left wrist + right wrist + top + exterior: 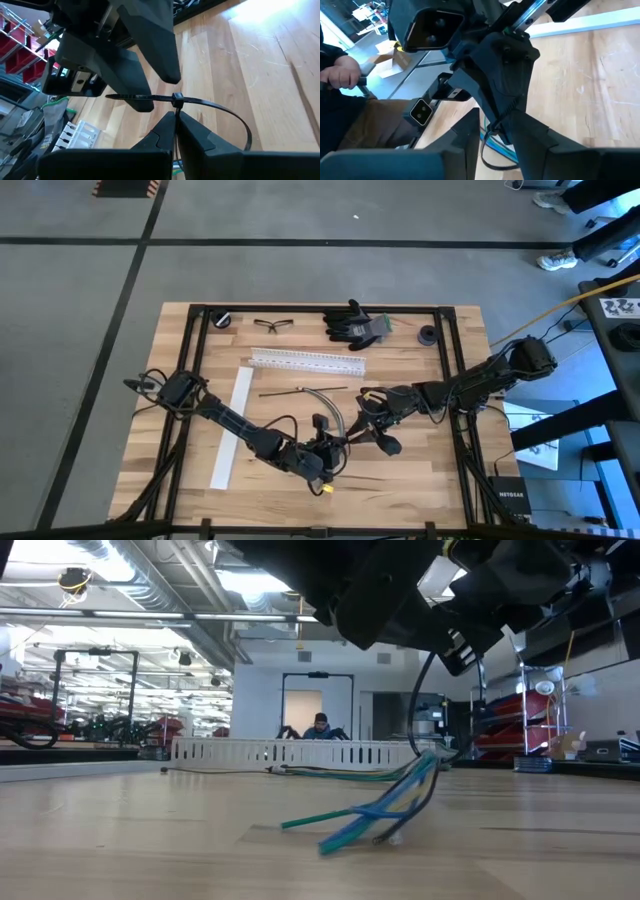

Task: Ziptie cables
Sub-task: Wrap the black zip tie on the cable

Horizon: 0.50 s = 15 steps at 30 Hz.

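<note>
Midway over the wooden table (420, 480), a looped zip tie (220, 107) is pinched in the shut left gripper (176, 120) while the narrowing right gripper (492, 127) closes on its tail, best pulled straight and steadily around the lifted cables (400, 795).

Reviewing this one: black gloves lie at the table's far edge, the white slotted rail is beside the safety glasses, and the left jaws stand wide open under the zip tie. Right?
Not quite. The left gripper has its jaws shut on the zip tie, as the left wrist view shows. The gloves, slotted rail and safety glasses are as you say.
</note>
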Available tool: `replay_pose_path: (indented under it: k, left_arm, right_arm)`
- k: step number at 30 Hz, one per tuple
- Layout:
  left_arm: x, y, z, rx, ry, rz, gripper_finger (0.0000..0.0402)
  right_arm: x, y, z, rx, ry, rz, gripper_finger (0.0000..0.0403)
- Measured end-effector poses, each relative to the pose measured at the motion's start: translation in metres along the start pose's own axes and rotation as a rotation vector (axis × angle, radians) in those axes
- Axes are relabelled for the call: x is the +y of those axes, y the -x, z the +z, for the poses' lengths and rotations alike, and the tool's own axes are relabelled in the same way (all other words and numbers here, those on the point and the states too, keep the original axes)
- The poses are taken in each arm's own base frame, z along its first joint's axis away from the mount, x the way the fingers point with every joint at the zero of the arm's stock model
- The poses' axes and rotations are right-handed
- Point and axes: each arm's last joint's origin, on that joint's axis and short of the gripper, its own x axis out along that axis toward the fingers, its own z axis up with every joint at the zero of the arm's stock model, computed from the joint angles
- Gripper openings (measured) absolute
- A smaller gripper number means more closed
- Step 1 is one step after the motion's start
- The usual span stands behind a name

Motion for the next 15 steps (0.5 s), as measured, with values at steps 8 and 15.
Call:
replay_pose_path:
  k: [8, 15]
  left_arm:
    - [0.0038, -0.0055, -0.0009, -0.004, 0.009, -0.053, 0.0000]
    - [0.0048, -0.0051, 0.0008, -0.011, -0.032, -0.013, 0.0000]
  right_arm:
    - [-0.0002, 0.0000, 0.0000, -0.002, 0.008, -0.007, 0.0087]
    - [-0.0003, -0.0001, -0.0002, 0.000, 0.008, -0.008, 0.0087]
